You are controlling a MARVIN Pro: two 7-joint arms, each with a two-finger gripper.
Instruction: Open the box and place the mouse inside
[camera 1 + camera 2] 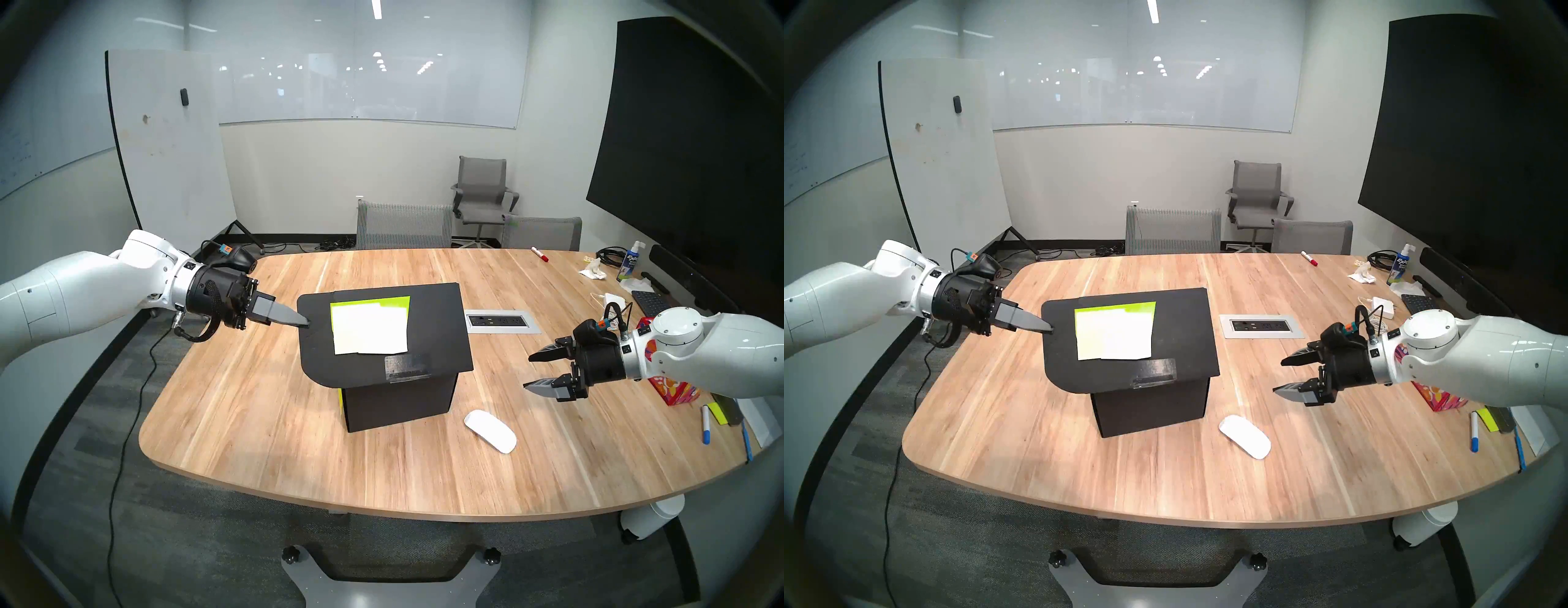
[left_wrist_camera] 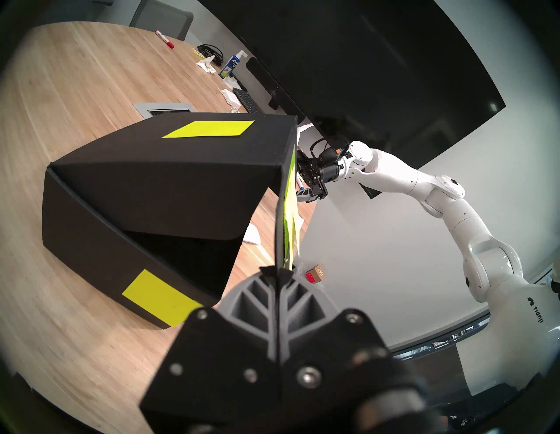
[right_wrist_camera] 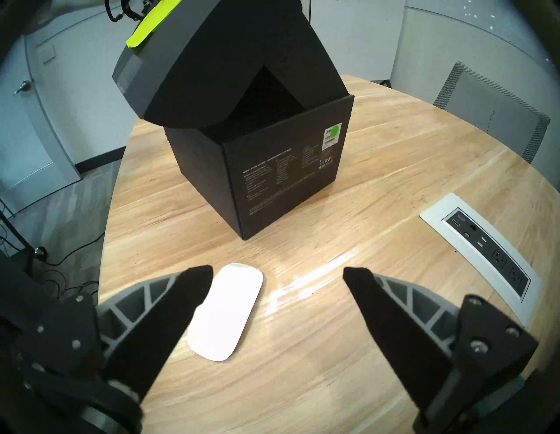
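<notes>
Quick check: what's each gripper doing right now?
Left gripper: shut on the box lid, holding it raised.
Right gripper: open, empty, above the table near the mouse.

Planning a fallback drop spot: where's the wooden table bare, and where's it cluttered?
Bare: the broad near strip of the wooden table in front of the matte black cardboard box, and the left side under the left claw. The glossy white oval mouse sits near-right. Crowded: right edge, around the red patterned tissue box.

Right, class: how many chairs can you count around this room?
3. One mesh-backed chair at the far edge of the table, another to its right, and a grey swivel chair farther back between them. More could be hidden off-view.
</notes>
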